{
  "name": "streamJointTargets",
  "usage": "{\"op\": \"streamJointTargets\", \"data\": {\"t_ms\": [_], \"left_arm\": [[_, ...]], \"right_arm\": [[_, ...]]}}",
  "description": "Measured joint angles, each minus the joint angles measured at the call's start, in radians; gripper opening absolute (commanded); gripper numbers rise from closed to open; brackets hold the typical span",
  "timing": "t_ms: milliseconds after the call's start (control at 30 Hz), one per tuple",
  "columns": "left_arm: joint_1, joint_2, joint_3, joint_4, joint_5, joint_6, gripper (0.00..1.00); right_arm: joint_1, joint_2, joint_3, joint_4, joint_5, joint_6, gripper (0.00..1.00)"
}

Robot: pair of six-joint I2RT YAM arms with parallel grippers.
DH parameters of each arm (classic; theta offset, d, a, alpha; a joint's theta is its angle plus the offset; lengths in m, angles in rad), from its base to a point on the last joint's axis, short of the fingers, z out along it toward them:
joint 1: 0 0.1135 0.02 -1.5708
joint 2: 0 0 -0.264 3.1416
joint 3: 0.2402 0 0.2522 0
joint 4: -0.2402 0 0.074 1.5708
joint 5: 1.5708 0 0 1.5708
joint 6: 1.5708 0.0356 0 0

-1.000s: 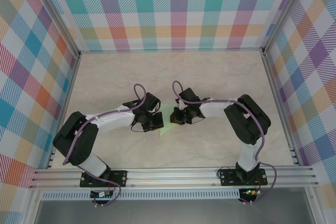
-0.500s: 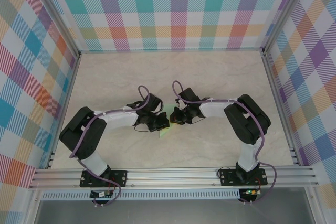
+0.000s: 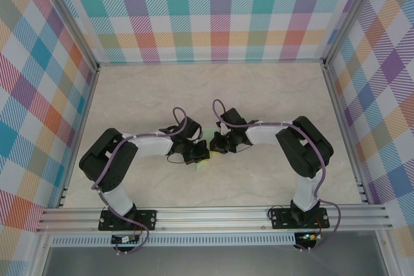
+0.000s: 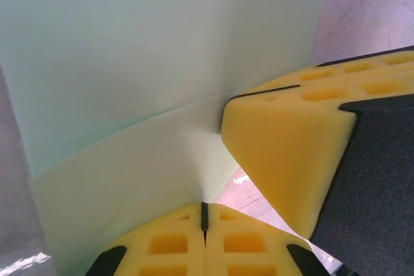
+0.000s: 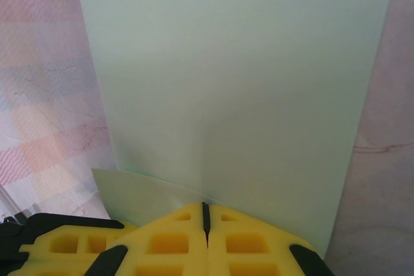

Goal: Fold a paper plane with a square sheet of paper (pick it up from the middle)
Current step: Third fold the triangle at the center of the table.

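On the table [image 3: 272,95], left claw [image 4: 204,214] pinching the square sheet of paper [image 5: 233,88], right claw [image 5: 206,214] gripping it.

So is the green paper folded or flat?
Folded. In the left wrist view the sheet of paper shows two layers, a shorter flap over a bigger one. The left gripper and right gripper pinch it.
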Motion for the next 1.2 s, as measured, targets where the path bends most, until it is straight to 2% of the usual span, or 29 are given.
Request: {"op": "streamJointTargets", "data": {"t_ms": [500,1200], "left_arm": [[0.002,-0.011,-0.038,0.038,-0.003,0.061,0.02],[0.011,-0.122,-0.182,0.106,-0.011,0.09,0.02]], "right_arm": [[-0.007,0.025,0.036,-0.057,-0.018,-0.008,0.05],[-0.006,0.05,0.067,-0.101,-0.034,-0.024,0.05]]}}
